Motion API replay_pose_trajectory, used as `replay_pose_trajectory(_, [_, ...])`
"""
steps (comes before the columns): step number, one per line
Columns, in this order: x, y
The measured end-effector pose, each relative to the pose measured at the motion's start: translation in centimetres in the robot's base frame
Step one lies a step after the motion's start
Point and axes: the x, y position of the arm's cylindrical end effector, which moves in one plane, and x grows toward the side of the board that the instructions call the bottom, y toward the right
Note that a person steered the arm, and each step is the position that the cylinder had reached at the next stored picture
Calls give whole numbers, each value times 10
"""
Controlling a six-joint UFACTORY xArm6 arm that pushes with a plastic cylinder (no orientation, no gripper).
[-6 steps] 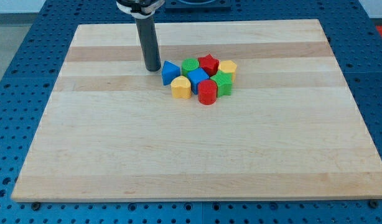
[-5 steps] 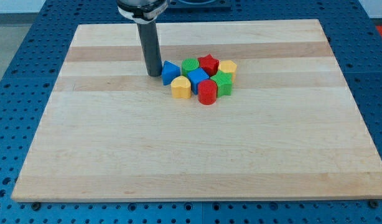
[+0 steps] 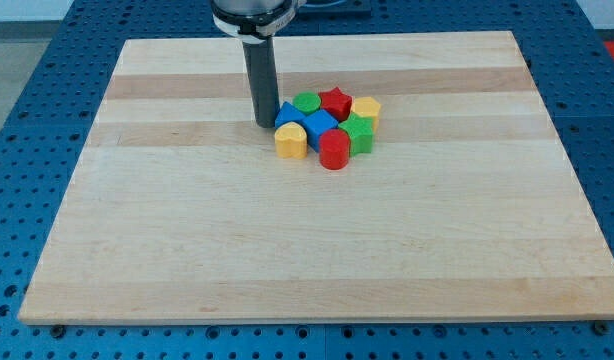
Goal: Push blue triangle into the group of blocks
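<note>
Toward the far edge of the pale wooden board [image 3: 167, 250], my tip [image 3: 265, 123] touches the small blue triangle block [image 3: 287, 112], holding nothing, packed against the cluster.

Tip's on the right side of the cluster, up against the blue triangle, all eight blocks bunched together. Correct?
Not quite. In the camera view my tip is on the view's left of the cluster, not the right. The rest holds: it is up against the blue triangle, and all eight blocks are bunched together.
</note>
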Motion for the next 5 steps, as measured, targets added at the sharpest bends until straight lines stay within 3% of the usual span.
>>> replay_pose_trajectory(2, [0,-27])
replay_pose_trajectory(3, [21,-62])
replay_pose_trajectory(4, [95,-69])
replay_pose_trajectory(5, [146,-21])
